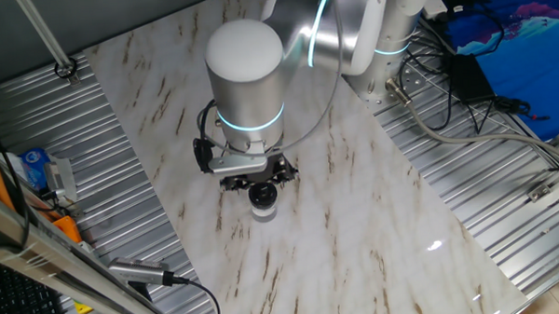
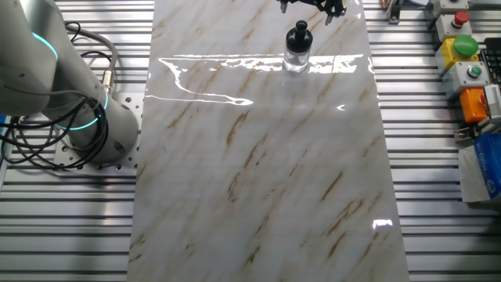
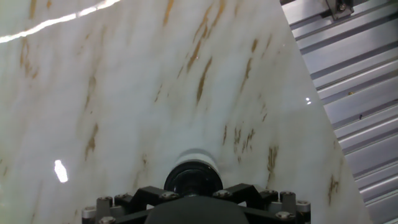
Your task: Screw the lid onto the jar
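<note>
The jar (image 1: 263, 208) stands upright on the marble tabletop, small and clear, with the black lid (image 1: 262, 191) sitting on its mouth. In the other fixed view the jar (image 2: 296, 59) carries the lid (image 2: 297, 34) near the table's far end. My gripper (image 1: 259, 181) hangs directly over the lid, its black linkage spread wide, and it looks open. In the other fixed view the gripper (image 2: 311, 9) sits just above the lid, apart from it. The hand view shows the lid (image 3: 193, 178) from above, just beyond the gripper's dark body, and the fingertips are hidden there.
Ribbed metal decking (image 1: 505, 196) flanks the marble tabletop (image 2: 258, 180) on both sides. Cables (image 1: 464, 95) lie at the right, a button box (image 2: 462, 47) and small items stand along one edge, and the arm's base (image 2: 94, 125) stands beside the table.
</note>
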